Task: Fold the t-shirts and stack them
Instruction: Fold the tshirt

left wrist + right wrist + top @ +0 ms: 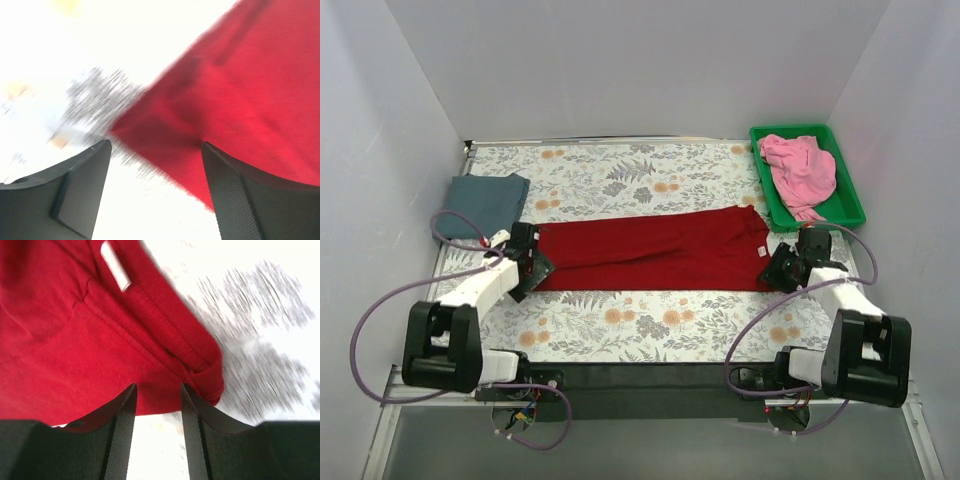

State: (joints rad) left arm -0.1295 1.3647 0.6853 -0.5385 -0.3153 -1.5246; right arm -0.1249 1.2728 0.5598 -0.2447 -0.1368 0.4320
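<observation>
Because the dark red t-shirt (650,250) lies as a long band across the floral surface (620,322), the left end effector (534,266) and right end effector (781,268) flank its two ends, fingers apart and clamped on nothing, probably poised for the next fold.

Green bin (848,208) far right on floral-print table (620,320)

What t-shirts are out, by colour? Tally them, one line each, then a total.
Dark red cloth t-shirt, partly folded: 1
Slate blue-grey cloth t-shirt, folded: 1
Pink cloth t-shirt, crumpled in the green plastic bin: 1
Total: 3
</observation>
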